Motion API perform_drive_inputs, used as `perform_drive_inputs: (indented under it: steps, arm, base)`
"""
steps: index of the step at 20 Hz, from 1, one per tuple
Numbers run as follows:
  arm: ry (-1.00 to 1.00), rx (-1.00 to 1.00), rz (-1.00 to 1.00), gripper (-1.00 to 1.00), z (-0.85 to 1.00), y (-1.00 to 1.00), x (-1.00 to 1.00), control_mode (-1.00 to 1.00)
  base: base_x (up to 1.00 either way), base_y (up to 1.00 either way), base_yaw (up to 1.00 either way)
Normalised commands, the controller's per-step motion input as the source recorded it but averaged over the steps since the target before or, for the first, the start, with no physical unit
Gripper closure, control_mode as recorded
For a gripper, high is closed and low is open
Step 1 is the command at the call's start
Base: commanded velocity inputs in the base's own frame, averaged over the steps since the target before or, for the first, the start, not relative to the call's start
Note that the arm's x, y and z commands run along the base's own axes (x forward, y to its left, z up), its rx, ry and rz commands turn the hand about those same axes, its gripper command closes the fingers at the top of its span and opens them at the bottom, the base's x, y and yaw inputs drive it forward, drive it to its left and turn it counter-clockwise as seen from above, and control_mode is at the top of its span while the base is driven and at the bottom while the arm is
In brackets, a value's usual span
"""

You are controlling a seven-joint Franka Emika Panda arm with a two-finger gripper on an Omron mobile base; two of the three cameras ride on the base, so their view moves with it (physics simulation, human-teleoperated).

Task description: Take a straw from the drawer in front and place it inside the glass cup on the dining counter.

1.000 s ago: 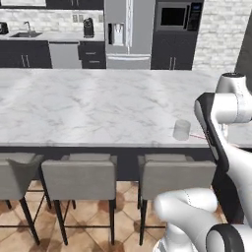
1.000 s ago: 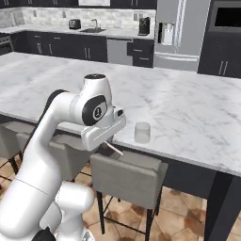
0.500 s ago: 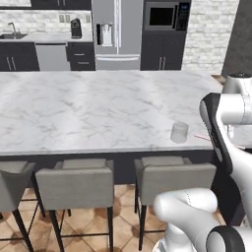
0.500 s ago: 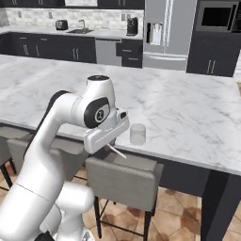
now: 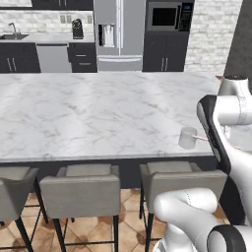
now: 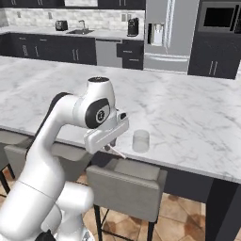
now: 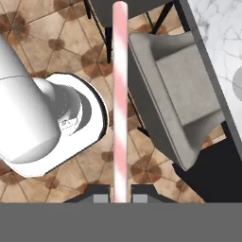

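dining counter (image 5: 88,113) — glass cup (image 5: 187,138) near edge

White glossy arm (image 6: 56,141), rounded links, dark joints; 2 dark fingertips (image 7: 100,191) on gripper (image 7: 119,194).

Grey stools (image 5: 80,192) stand on the tiled floor (image 7: 42,52). A steel fridge (image 5: 119,34), microwave (image 5: 167,16) and coffee machine (image 5: 77,28) line the far wall.

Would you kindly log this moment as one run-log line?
end effector: shut on straw | glass cup: upright near dining counter edge, empty | straw: not yet in cup
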Motion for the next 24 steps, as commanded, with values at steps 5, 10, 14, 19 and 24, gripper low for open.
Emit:
perform_drive_inputs:
  steps: [5,10,14,19,24]
  arm:
    - [-0.11,0.25,0.01,1.00,-0.02,-0.29,0.04,-1.00]
    - [-0.13,0.45,0.09,1.00,0.00,-0.47,0.56,-1.00]
    - [-0.10,0.46,0.11,1.00,0.15,-0.38,0.89,-1.00]
    - [-0.14,0.44,0.13,1.00,0.00,-0.05,1.00,-1.00]
    - [-0.05,0.41,0.07,1.00,0.07,0.00,1.00,-1.00]
  base:
    - [0.00,0.00,0.00]
    - [0.00,0.00,0.00]
    - [0.00,0.00,0.00]
    - [0.00,0.00,0.00]
    - [0.00,0.00,0.00]
